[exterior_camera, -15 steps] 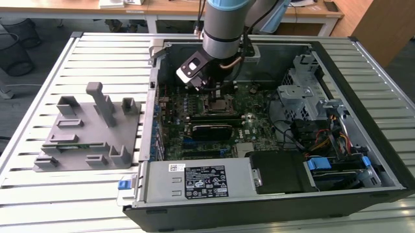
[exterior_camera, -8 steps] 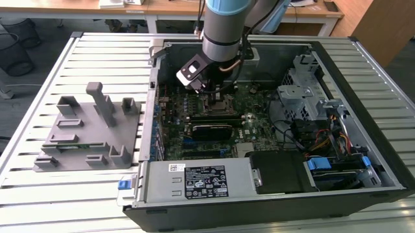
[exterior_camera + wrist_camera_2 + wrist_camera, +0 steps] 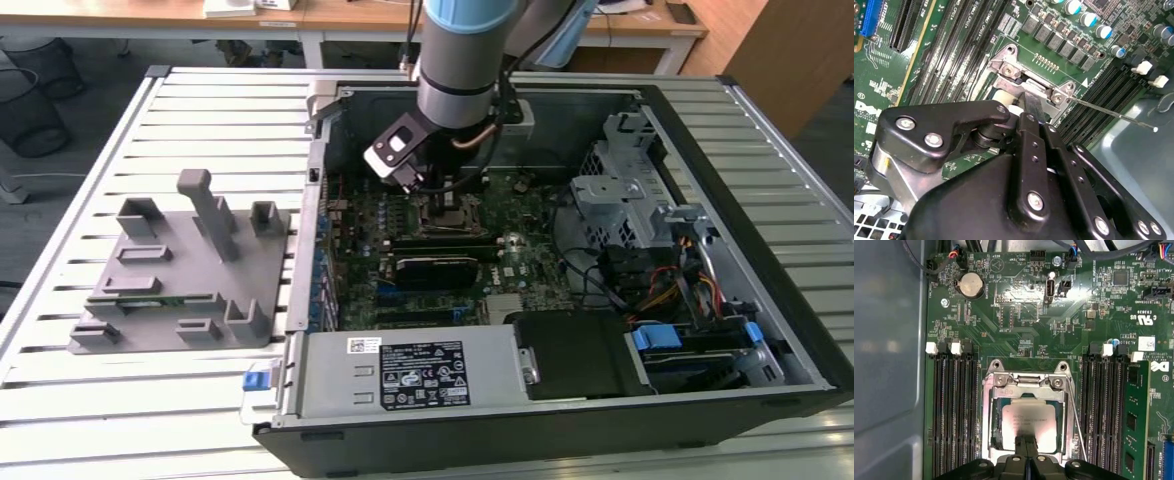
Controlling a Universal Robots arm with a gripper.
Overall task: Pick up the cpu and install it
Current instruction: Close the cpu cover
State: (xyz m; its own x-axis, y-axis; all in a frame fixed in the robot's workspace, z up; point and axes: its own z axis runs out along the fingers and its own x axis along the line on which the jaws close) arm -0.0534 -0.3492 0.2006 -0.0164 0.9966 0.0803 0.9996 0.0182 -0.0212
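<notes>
Installation seems the step in hand: the cpu [image 3: 1029, 415] lies flat inside the open socket [image 3: 1026, 381] on the motherboard [image 3: 1019, 320] (itself in the open computer case [image 3: 534, 440]). The tool [image 3: 1027, 440] sits over the cpu's edge, clenched shut, apparently gripping nothing. The latch lever [image 3: 1075, 415] beside the socket is not yet closed; latching calls for care.

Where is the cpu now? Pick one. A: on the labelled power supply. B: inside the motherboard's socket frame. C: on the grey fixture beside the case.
B: in the first wrist view the cpu lies flat inside the socket frame, the pincer at its edge.
</notes>
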